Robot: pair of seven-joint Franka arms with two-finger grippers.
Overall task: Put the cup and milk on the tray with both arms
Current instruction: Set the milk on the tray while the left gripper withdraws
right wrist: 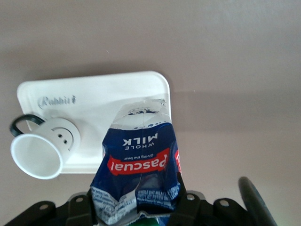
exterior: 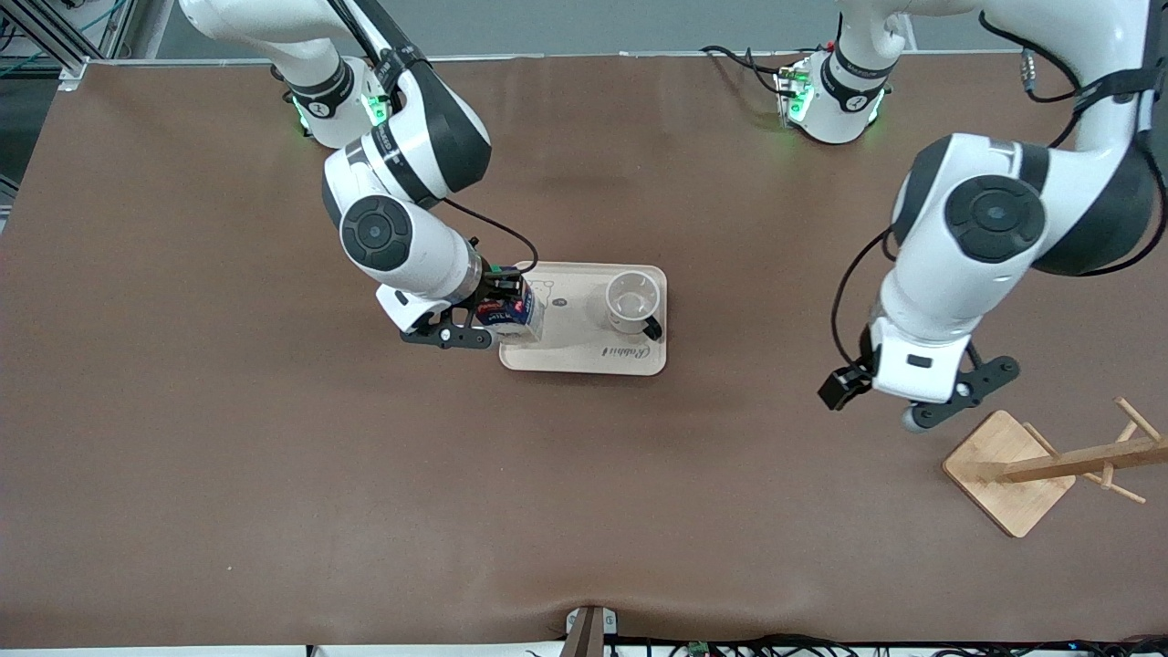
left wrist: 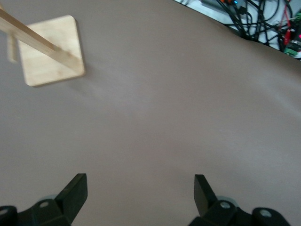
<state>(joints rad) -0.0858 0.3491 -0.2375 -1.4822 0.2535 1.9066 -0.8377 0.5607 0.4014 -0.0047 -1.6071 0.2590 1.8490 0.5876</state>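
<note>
The right end effector [exterior: 504, 315] is clamped on the milk [exterior: 508, 313], its fingers gripping the carton at the cap end, over the tray's [exterior: 584, 351] end toward the right arm. In the right wrist view the milk [right wrist: 138, 167] runs lengthwise straight out from the end effector [right wrist: 136, 209], base pointing away from it and down at the tray [right wrist: 103, 94], the printed lettering upside down in that view; whether the base touches the tray cannot be told. The cup [exterior: 632, 301] stands upright on the tray at the end toward the left arm, mouth up, its black handle turned toward the front camera; in the right wrist view the cup [right wrist: 44, 148] shows its smiley face. The left end effector [exterior: 922, 401] is moving, spread wide and holding nothing, over bare table [exterior: 274, 474] just beside the wooden rack [exterior: 1040, 470]; the left wrist view shows its fingers [left wrist: 73, 193] well apart.
</note>
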